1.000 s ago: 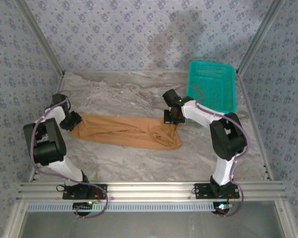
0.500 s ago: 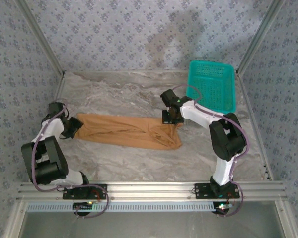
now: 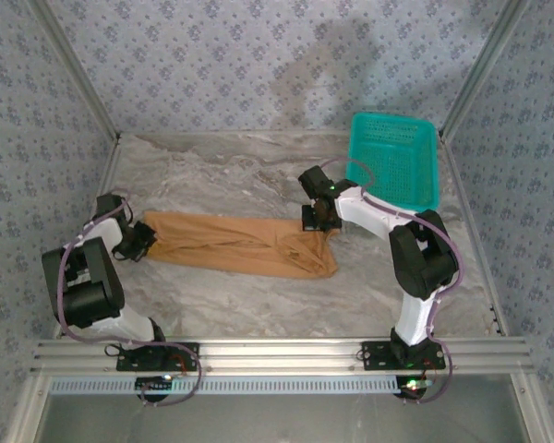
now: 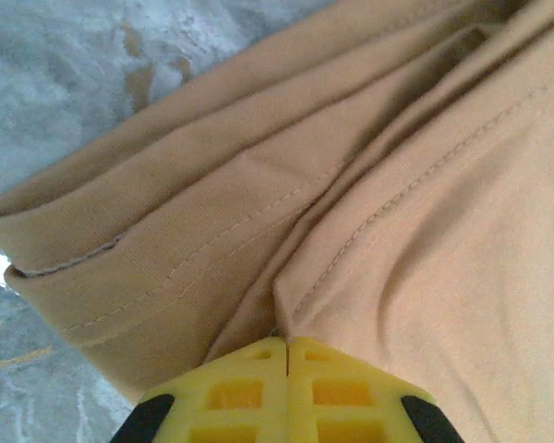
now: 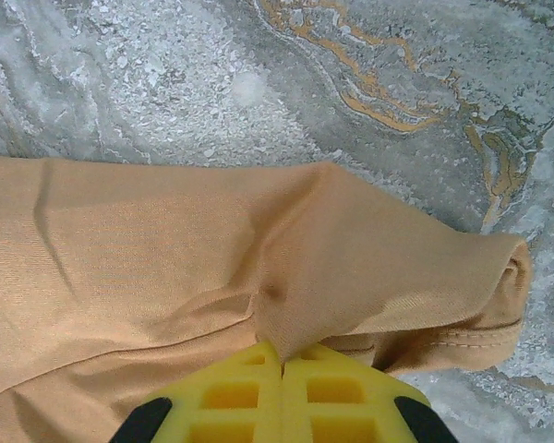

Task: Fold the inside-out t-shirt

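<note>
The inside-out t-shirt (image 3: 235, 245), tan-orange, lies as a long flattened band across the marbled table (image 3: 258, 300), its seams showing. My left gripper (image 3: 140, 237) sits at its left end. In the left wrist view the yellow fingers (image 4: 249, 388) are shut together on a pinch of the t-shirt (image 4: 397, 212) fabric. My right gripper (image 3: 319, 221) is at the shirt's far right end. In the right wrist view its yellow fingers (image 5: 332, 392) are shut on a raised fold of the t-shirt (image 5: 166, 240) near a hemmed edge (image 5: 499, 305).
A teal plastic basket (image 3: 393, 159) stands at the back right of the table, just beyond the right arm. Patterned walls and metal frame posts enclose the table on three sides. An aluminium rail (image 3: 277, 351) runs along the near edge.
The left gripper has shifted slightly along the shirt's left end and closed on the fabric. The right gripper has stayed shut on the right end.
</note>
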